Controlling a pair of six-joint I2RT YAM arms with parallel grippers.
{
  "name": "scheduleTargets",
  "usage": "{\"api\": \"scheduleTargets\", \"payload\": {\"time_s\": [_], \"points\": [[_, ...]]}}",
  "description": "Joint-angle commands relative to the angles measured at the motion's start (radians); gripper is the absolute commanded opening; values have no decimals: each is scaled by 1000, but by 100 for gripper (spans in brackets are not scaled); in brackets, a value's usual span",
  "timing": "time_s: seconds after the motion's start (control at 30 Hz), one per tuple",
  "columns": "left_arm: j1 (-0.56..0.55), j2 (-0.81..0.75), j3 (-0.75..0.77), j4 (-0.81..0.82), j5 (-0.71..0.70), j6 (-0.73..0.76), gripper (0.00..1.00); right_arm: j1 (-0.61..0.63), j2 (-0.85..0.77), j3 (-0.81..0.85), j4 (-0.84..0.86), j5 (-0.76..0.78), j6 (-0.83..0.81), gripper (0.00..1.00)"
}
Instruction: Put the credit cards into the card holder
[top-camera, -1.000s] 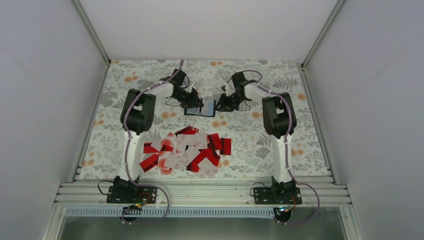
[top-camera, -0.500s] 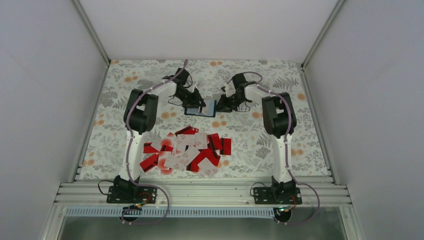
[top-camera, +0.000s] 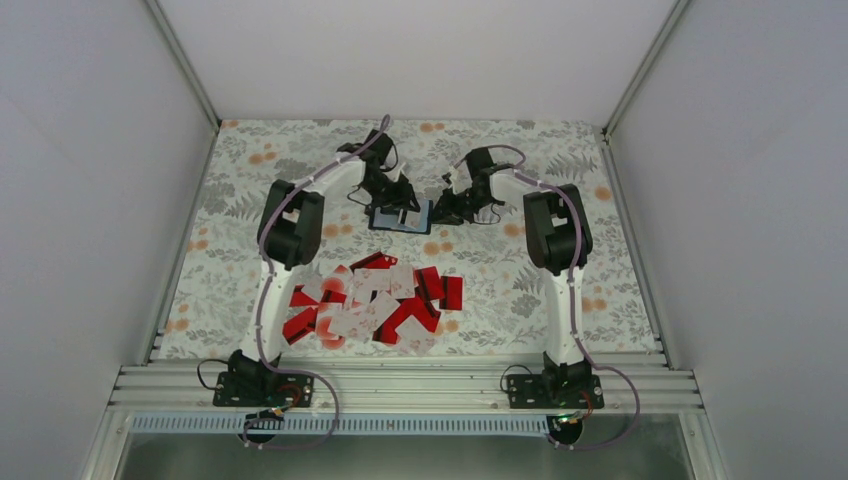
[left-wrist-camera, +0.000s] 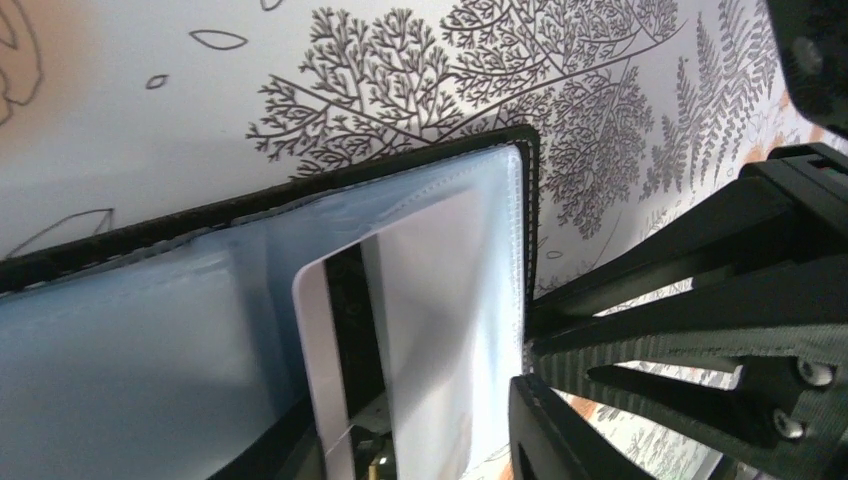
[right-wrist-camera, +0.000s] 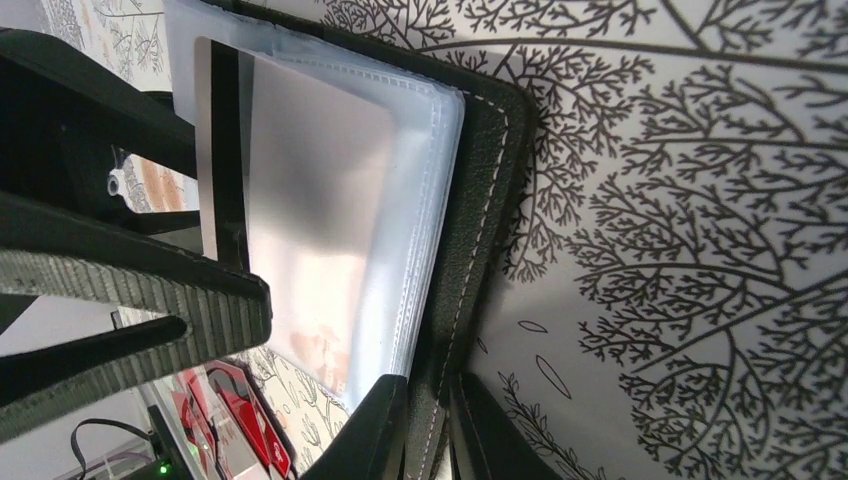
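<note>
The card holder (top-camera: 416, 223) lies open at the far middle of the table, black outside, pale blue clear sleeves inside. My left gripper (top-camera: 399, 204) is over its left part, opening around a white card with a dark stripe (left-wrist-camera: 318, 340). Most of that card sits in a clear sleeve, and only its stripe edge (right-wrist-camera: 226, 150) sticks out. My right gripper (top-camera: 443, 212) is shut on the holder's black cover edge (right-wrist-camera: 480, 200), jaws (right-wrist-camera: 430, 430) either side of it. The other credit cards (top-camera: 375, 305), red and white, lie heaped near the front.
The table has a floral cloth (top-camera: 560, 280). White walls stand on three sides, with a metal rail (top-camera: 400, 385) at the near edge. The two grippers are close together over the holder; my right gripper's fingers (left-wrist-camera: 650, 330) fill the right of the left wrist view.
My left gripper has begun to open over the holder, letting go of the white card in the sleeve. The right gripper and the holder have stayed put.
</note>
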Motion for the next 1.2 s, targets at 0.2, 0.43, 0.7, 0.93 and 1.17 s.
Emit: {"api": "scheduleTargets", "payload": {"time_s": [0.2, 0.43, 0.7, 0.93, 1.17], "points": [[-50, 35, 59, -169, -222, -28, 62, 7, 74, -17, 22, 10, -7, 12], [-71, 46, 141, -235, -315, -39, 100, 7, 64, -35, 36, 1, 6, 11], [-99, 48, 207, -302, -416, -44, 100, 7, 57, -48, 46, 9, 6, 11], [-128, 41, 251, -355, -525, -50, 100, 7, 65, -31, 41, 1, 1, 11], [-167, 68, 317, -416, -634, 4, 100, 8, 48, -19, 37, -13, 0, 11]]}}
